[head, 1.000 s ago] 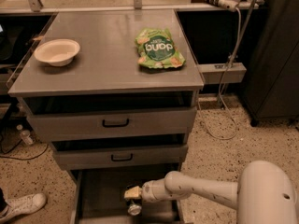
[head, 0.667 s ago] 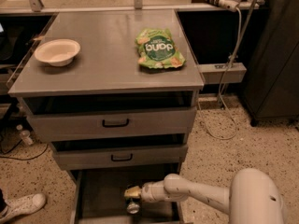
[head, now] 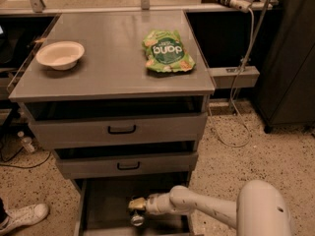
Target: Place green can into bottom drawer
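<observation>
- Grey metal cabinet: flat top, three drawers down the front.
- Robot arm: white, enters from the lower right and reaches left, low across the cabinet's base.
- Bottom drawer: pulled out, with its dark grey floor exposed.
- Two upper drawers: black handles, each slightly ajar.
- Green snack bag: lies flat on the right side of the top.
- White bowl: on the left side of the top, well apart from the bag.
- White shoe: on the speckled floor at lower left.
- Gripper: yellowish tip, over the bottom drawer's floor near its middle. It is closed.
- Green can: inside the bottom drawer, just beneath the gripper's tip, silver end facing the camera. It is held.
</observation>
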Tool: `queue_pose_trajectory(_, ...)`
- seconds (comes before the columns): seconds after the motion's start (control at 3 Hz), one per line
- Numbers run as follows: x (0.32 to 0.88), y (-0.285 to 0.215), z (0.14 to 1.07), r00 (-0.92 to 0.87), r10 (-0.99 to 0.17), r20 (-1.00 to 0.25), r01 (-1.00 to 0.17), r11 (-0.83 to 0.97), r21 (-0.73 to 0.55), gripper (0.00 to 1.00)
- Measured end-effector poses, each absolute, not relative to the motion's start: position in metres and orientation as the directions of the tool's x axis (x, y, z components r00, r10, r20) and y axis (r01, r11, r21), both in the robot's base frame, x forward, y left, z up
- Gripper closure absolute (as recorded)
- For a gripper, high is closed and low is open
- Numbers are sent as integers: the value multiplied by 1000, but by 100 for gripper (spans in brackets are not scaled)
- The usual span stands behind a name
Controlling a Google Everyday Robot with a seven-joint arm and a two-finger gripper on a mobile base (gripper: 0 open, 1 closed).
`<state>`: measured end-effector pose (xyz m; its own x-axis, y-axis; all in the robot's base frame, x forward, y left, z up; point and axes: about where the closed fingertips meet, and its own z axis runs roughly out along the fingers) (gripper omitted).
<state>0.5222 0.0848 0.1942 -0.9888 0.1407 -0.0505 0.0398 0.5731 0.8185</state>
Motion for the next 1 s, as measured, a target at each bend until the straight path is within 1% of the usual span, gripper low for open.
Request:
queue_pose_trajectory(0.33,522,101,170,-987,154,-40,54,560,827,100)
queue_pose_trajectory(1.0,517,109,139,-987,158,-10,82,565,821,100)
